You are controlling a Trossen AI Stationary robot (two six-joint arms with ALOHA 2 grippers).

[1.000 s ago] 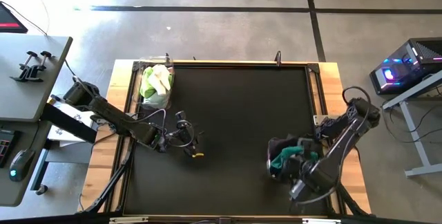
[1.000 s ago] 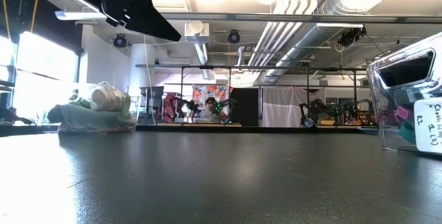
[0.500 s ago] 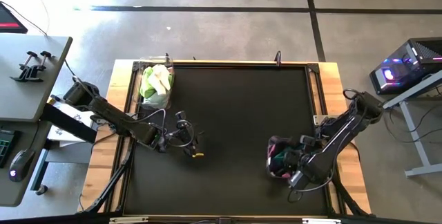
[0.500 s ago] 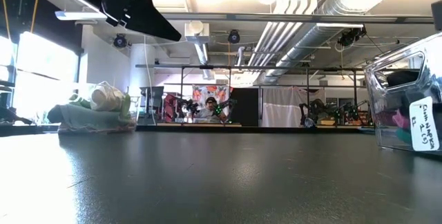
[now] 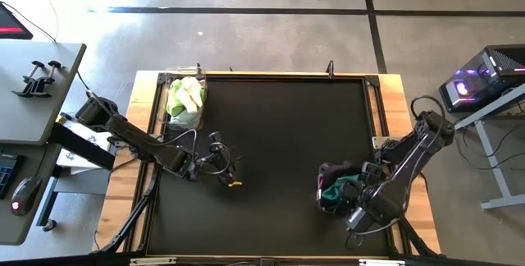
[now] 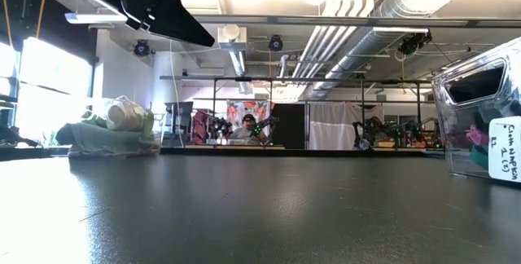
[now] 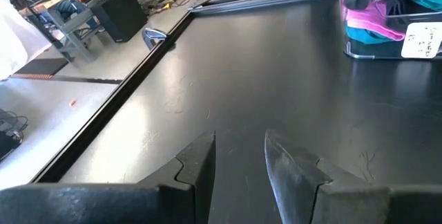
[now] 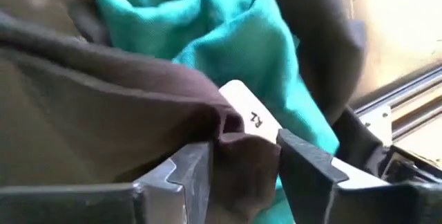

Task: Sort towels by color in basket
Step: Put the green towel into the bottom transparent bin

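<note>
Right end effector [image 8: 238,158] is down inside the clear plastic bin [image 5: 328,190] at about four o'clock on the black counter [image 5: 279,135], its fingers parted with a fold of dark brown-black cloth [image 8: 103,113] bunched between them; whether that fold is pinched or merely lying there, I cannot tell. Beside it sits a crumpled teal-green towel [image 8: 221,37], and the left wrist view picks out a magenta towel [image 7: 373,20] in the same bin, so the darker, stronger colours look gathered here. Over at ten o'clock, the second clear bin [image 5: 185,118] holds the light ones: a lime green towel [image 5: 175,100] with a cream-white towel [image 5: 192,94] heaped on it. Left end effector [image 7: 238,156] hovers low over bare counter at about eight o'clock, fingers spread and gripping nothing. No loose cloth shows anywhere on the counter from above, so by my reading the sort is at or very near its end, with only this last dark piece to let go and the right arm to lift clear.
</note>
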